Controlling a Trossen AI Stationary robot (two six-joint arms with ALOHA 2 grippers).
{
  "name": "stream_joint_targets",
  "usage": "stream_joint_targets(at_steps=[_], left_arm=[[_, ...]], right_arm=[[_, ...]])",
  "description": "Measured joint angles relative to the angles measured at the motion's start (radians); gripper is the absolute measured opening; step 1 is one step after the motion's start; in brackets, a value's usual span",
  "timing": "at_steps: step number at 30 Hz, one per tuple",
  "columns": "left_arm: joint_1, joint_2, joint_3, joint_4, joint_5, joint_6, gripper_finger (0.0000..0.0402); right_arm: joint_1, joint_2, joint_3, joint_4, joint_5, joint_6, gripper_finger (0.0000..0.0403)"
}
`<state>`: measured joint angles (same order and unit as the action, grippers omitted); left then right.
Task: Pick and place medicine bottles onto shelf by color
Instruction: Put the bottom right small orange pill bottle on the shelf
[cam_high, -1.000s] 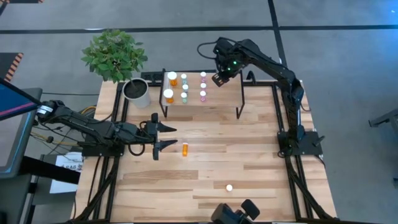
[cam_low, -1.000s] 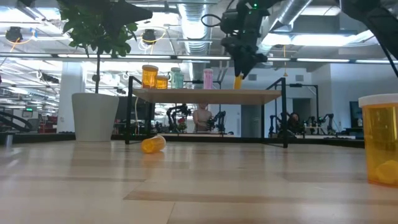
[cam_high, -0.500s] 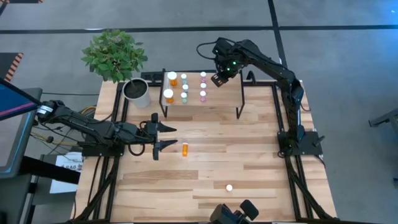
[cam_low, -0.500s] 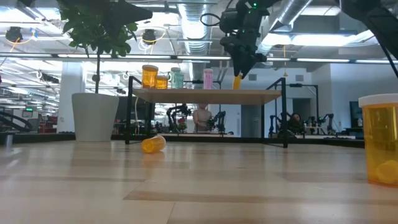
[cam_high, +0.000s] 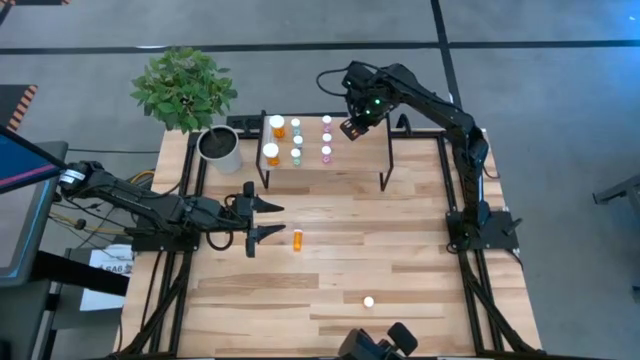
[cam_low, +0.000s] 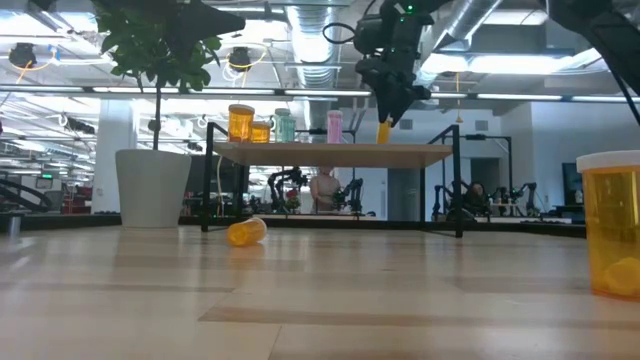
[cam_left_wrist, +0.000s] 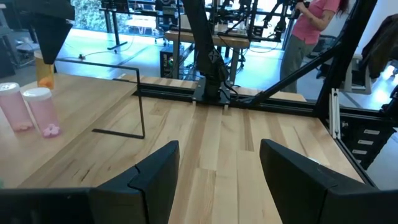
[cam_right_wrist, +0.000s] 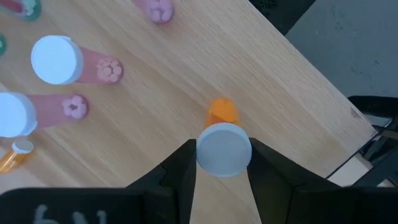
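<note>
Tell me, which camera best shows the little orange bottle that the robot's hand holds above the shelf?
The right wrist view: the orange bottle shows clearly there, gripped at its cap. The low view shows it small, the left wrist view at an edge; the high view hides it.

Grey floor (cam_high: 560, 60) with dark lines surrounds the table (cam_high: 400, 250). Exposed ducts (cam_low: 310, 20) and strip lights (cam_low: 60, 90) run overhead in a large room. More benches (cam_left_wrist: 217, 40) stand far back, bright windows (cam_left_wrist: 140, 18) behind them, and a person (cam_left_wrist: 311, 28) in a pink top stands there.
</note>
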<state>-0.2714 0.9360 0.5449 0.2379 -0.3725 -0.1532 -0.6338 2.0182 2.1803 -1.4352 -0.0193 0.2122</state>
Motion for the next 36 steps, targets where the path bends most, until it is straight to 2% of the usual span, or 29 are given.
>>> stream_joint_targets(at_steps=[14, 24, 36], left_arm=[[0.0, 0.0, 0.0, 0.0, 0.0, -0.001, 0.0212], [0.0, 0.0, 0.0, -0.003, 0.002, 0.0, 0.0212], [0.0, 0.0, 0.0, -0.003, 0.001, 0.0, 0.0212]], right_arm=[[0.027, 0.043, 0.002, -0.002, -0.002, 0.0, 0.0153], [0.003, 0.078, -0.001, 0.003, 0.018, -0.011, 0.0152], [-0.006, 0.078, -0.001, 0.081, 0.052, -0.014, 0.0152]])
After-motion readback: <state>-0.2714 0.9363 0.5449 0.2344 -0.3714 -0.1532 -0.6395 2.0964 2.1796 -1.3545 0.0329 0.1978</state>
